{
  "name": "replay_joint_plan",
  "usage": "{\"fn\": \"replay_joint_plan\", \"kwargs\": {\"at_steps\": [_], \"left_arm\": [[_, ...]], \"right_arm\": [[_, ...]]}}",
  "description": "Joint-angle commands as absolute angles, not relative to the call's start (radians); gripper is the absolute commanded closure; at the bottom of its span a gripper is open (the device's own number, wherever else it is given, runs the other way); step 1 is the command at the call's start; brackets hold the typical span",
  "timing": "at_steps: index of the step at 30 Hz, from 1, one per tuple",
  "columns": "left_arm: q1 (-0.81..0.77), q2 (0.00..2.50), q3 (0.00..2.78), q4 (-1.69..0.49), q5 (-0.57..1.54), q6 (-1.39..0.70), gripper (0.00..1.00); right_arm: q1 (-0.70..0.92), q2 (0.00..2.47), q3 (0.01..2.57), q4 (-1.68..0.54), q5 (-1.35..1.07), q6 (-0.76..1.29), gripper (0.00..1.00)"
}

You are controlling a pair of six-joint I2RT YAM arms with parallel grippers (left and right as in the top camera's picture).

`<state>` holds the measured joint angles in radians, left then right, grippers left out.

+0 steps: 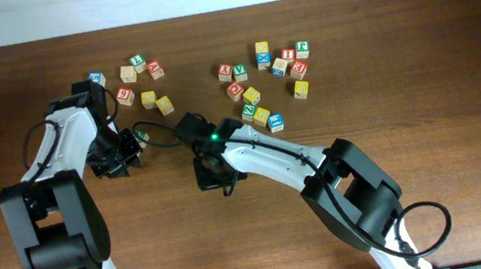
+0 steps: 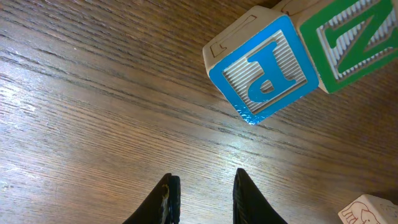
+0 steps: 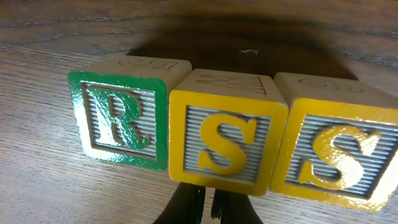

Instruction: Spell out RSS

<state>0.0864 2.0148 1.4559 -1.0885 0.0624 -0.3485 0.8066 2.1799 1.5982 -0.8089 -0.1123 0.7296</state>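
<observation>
Cubes of ribbed wood touch in a row at twelve o'clock of my right pincer (image 3: 202, 208), closed tight, empty: green-bordered R cube (image 3: 121, 121), yellow-bordered S cube (image 3: 227, 146), second yellow S cube (image 3: 336, 155). My left pincer (image 2: 205, 196) stands slightly parted, empty.

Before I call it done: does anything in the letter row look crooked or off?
Only slightly: the R block is angled a little away from the middle S block and right S block, so the faces aren't flush.

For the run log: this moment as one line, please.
row: R cube, middle S cube, right S cube | left gripper: open, empty | right gripper: shut, empty
</observation>
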Motion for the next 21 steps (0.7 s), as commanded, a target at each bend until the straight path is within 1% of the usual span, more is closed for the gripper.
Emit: {"fn": "replay_joint_plan", "kwargs": {"at_steps": [1, 21], "left_arm": [[0.090, 2.016, 1.459, -1.090, 0.051, -0.355, 0.79], [0.090, 2.016, 1.459, -1.090, 0.051, -0.355, 0.78]], "right_arm": [[0.811, 2.201, 1.606, -0.804, -0.081, 0.711, 0.96], [0.811, 2.201, 1.606, -0.803, -0.086, 0.712, 0.96]]}}
